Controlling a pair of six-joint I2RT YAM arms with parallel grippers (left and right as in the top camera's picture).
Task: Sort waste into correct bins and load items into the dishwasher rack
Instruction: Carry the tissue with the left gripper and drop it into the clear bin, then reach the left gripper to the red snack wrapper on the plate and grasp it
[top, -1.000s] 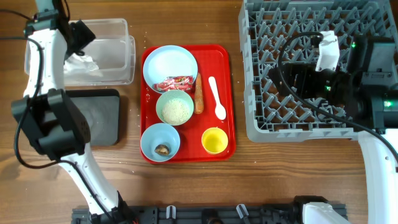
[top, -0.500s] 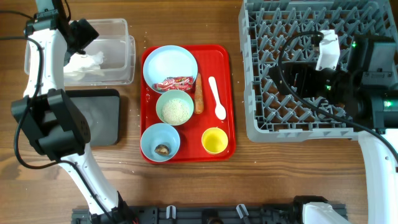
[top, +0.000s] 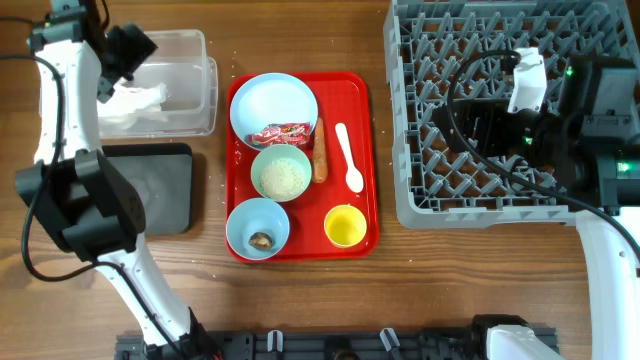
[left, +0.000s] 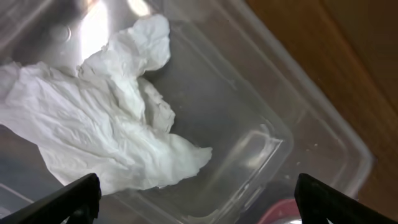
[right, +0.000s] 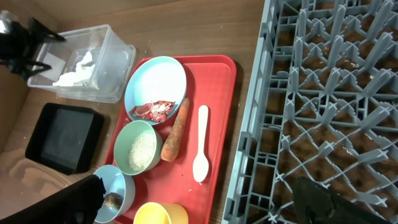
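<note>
1. In the upper left of the overhead view, the left end effector (top: 128, 52) hangs over the clear tub (top: 200, 60). From up there you cannot tell how its fingers stand.
2. The left wrist view shows it: the two fingers (left: 68, 202) are spread wide, one in each lower corner, and they hold nothing.
3. That close view also shows the crumpled white napkin (left: 106, 124) lying loose on the floor of the tub, not pinched.
4. In the lower corners of the right wrist view, the right end effector (right: 199, 202) is spread wide too, with nothing in it. It hangs by the left edge of the grey rack (right: 323, 93). In the overhead view it is only a dark shape over the rack.
5. In the overhead view, the black tray (top: 150, 185) sits on the bench (top: 480, 280) just below the tub.
6. The red tray (top: 370, 150) is in the middle of the frame.
   - At its top is the light blue plate (top: 273, 100), with the red-and-white wrapper (top: 280, 133) on its lower edge.
   - Below that, a pale green bowl (top: 262, 160) holds the white rice (top: 281, 177).
   - At the lower left, the other bowl (top: 240, 220) holds the small brown lump (top: 261, 240).
   - The yellow cup (top: 345, 226) stands at the lower right.
   - The carrot stick (top: 320, 152) and the white spoon (top: 349, 158) lie side by side, just right of the rice bowl.
</note>
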